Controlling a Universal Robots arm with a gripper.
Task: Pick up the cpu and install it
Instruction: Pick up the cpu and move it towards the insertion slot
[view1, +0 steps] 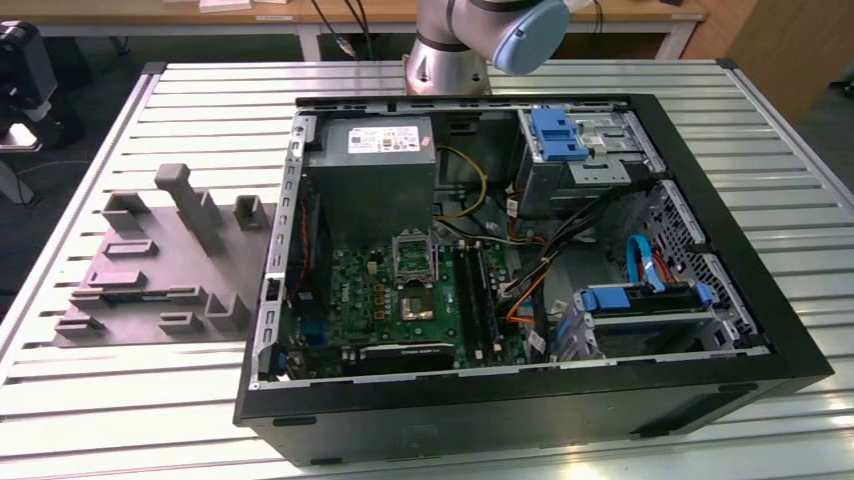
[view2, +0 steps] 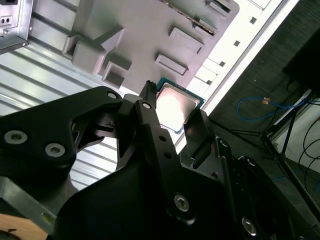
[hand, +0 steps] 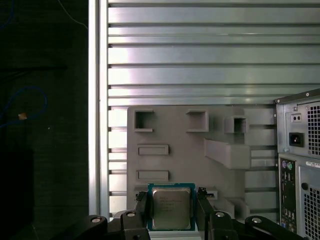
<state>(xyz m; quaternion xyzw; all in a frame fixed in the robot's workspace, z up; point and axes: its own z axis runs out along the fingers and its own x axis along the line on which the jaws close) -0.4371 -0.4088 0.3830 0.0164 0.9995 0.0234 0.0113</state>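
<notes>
The cpu (hand: 171, 209), a small square chip with a silvery top and a thin green-tan rim, sits between my gripper's (hand: 171, 201) two black fingers (hand: 141, 207), which are shut on its opposite edges. It hangs high above the grey fixture plate (hand: 220, 125) and the slatted table. In the second wrist view the cpu (view2: 176, 106) shines between the same fingers (view2: 197, 127) of the gripper (view2: 172, 114). In the exterior view the metal-framed socket (view1: 412, 254) lies on the green motherboard inside the open computer case (view1: 747, 330).
The grey fixture plate (view1: 160, 260) with raised blocks lies on the slatted table at the exterior view's left, beside the case. The case holds a grey power supply (view1: 380, 170), drive cages and loose cables. The arm's base (view1: 454, 50) stands behind the case.
</notes>
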